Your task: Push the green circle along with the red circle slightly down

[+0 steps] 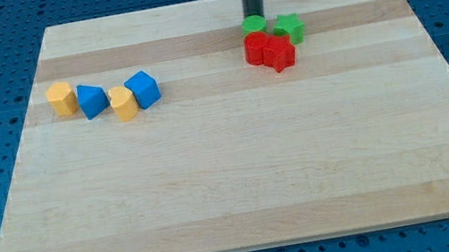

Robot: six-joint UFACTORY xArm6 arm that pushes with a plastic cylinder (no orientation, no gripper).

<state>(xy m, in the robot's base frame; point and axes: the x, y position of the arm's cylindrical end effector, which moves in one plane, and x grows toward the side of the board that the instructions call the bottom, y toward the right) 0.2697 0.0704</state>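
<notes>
The green circle (254,24) lies near the view's top, right of centre. The red circle (257,48) touches it just below. My tip (255,14) stands right behind the green circle, at its top edge, seemingly touching it. A green star (288,27) sits to the right of the green circle. A red star-like block (279,53) touches the red circle on its right.
On the view's left stand a yellow block (62,98), a blue block (92,101), a yellow heart-like block (123,103) and a blue cube (143,89) in a row. The wooden board (234,188) lies on a blue perforated table.
</notes>
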